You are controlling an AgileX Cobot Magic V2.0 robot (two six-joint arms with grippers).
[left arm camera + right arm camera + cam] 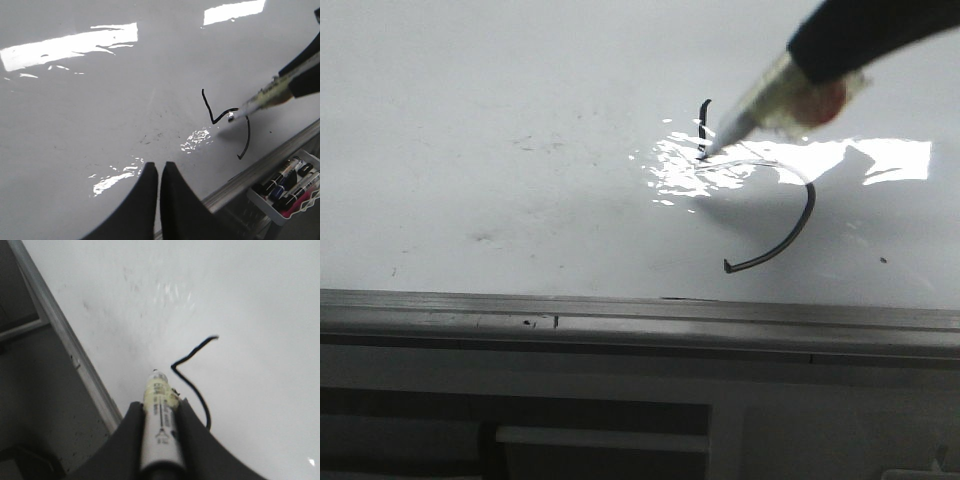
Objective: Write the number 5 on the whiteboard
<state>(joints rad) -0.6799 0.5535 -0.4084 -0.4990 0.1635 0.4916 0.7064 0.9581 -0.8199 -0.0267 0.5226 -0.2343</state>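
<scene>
The whiteboard (470, 120) fills the front view, glossy with a glare patch. Black lines of the number 5 (800, 225) are on it: a short vertical stroke and an open curved belly, also clear in the left wrist view (215, 112) and right wrist view (192, 357). My right gripper (160, 405) is shut on a white marker (160, 432). The marker (770, 100) slants down from the upper right, its tip at the foot of the vertical stroke. My left gripper (159, 167) hangs over bare board left of the drawing, shut on nothing.
A grey metal frame edge (620, 310) runs along the near side of the board. Beyond that edge, a white tray (260, 200) holds several spare markers (282, 180). Faint dark smudges (535, 145) mark the board left of the drawing.
</scene>
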